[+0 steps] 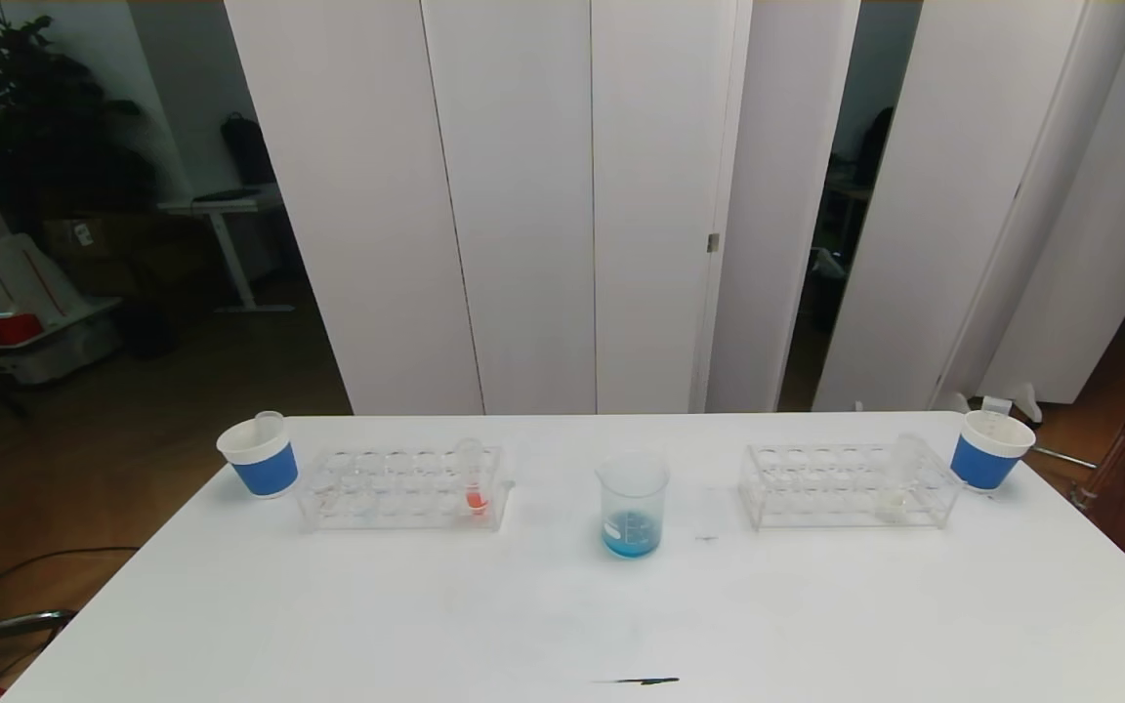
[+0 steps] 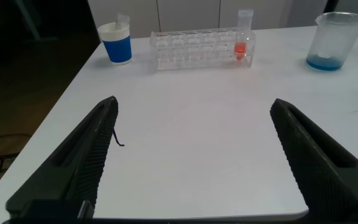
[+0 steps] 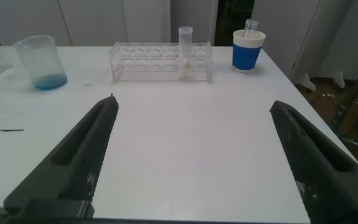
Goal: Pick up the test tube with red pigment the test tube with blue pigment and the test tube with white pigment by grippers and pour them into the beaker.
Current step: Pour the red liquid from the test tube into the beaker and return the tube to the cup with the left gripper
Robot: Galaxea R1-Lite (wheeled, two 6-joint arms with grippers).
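Overhead, the head view is showing neither arm, only the table with the beaker standing near the middle and already holding a shallow layer of blue liquid. On the robot's left a clear rack is carrying the tube with red liquid upright at the end nearest the beaker, with a blue-and-white paper cup beyond the rack's far end; on the right a second rack is holding the tube with whitish liquid, also upright, beside another paper cup. No tube with blue liquid is showing in either rack. From the left wrist, the left gripper is hanging released, jaws spread wide with nothing between them, low over the table; the red tube is standing well ahead of it, long axis vertical, and the beaker is ahead and off toward the other arm's side. From the right wrist, the right gripper is likewise spread wide and empty, with the whitish tube well ahead of it, upright in its rack, and the beaker ahead toward the left arm. Judging by this, each arm is nearer its own rack, so the left suits the red tube and the right the whitish one. Only the wrist views are revealing the jaws; only the head view is showing both racks in full.
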